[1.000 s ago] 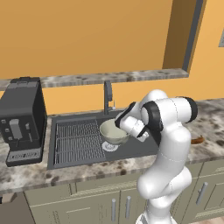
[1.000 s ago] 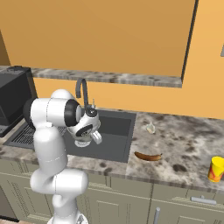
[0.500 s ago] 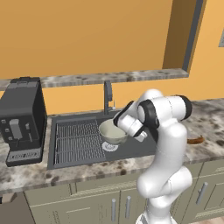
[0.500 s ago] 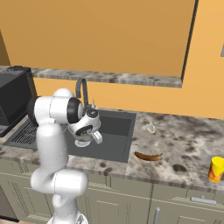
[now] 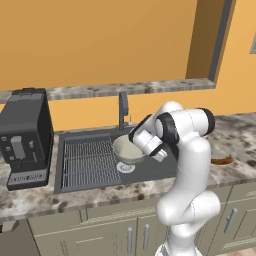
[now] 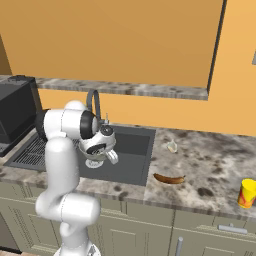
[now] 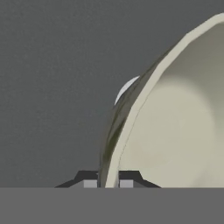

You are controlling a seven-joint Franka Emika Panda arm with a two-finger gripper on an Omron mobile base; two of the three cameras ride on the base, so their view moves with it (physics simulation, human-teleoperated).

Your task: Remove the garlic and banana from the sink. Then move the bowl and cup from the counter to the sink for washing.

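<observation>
Cream bowl [image 5: 128, 150] pinched by its rim in the gripper [image 7: 107, 180], held over the sink [image 5: 82, 165] near the drain [image 5: 125, 168], banana [image 6: 169, 178] on the right counter [image 6: 210, 170], yellow cup [image 6: 247, 193] far right.

Kitchen: sink [image 5: 95, 170], faucet [image 5: 123, 107], coffee machine [image 5: 26, 137], cabinets [image 6: 200, 235]

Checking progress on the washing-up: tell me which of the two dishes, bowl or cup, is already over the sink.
The bowl: the gripper holds it by its rim above the sink. The yellow cup stands on the counter, far right.
</observation>
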